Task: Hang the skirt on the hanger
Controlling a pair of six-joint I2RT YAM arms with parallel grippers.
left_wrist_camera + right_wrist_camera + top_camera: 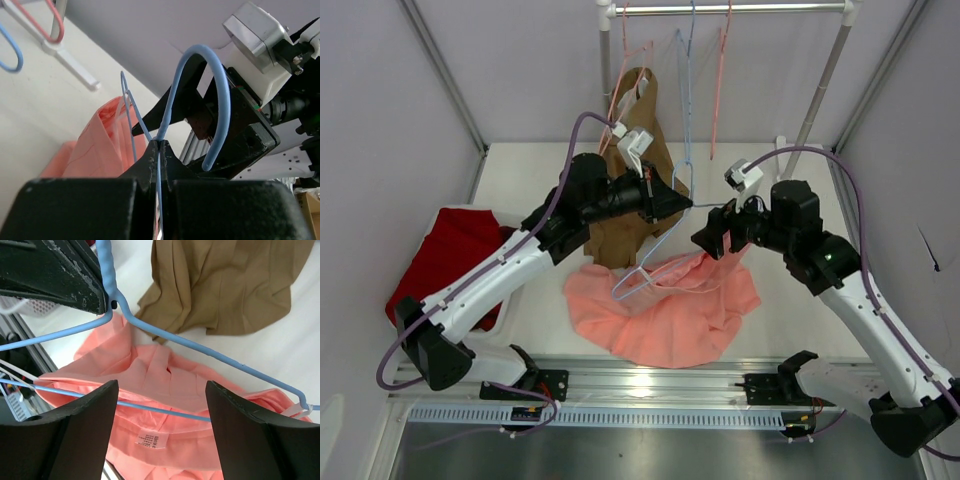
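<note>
- Top view: the left claw point(678, 200) is pinching the thin pale-blue triangular hanger point(660, 243) at its neck, tilting it so its low corner is dipping into the salmon-pink pleated fabric skirt point(665, 315) lying on the white surface point(520, 170); the right claw point(712, 235) is hovering at the skirt's raised edge.
- Left wrist view: the jaws are pressing together on the wire below the hook, steadying the hanger.
- Right wrist view: the fingers are standing spread, gripping nothing; the skirt is showing behind the hanger's bars, though whether it is hooked on I cannot tell.
</note>
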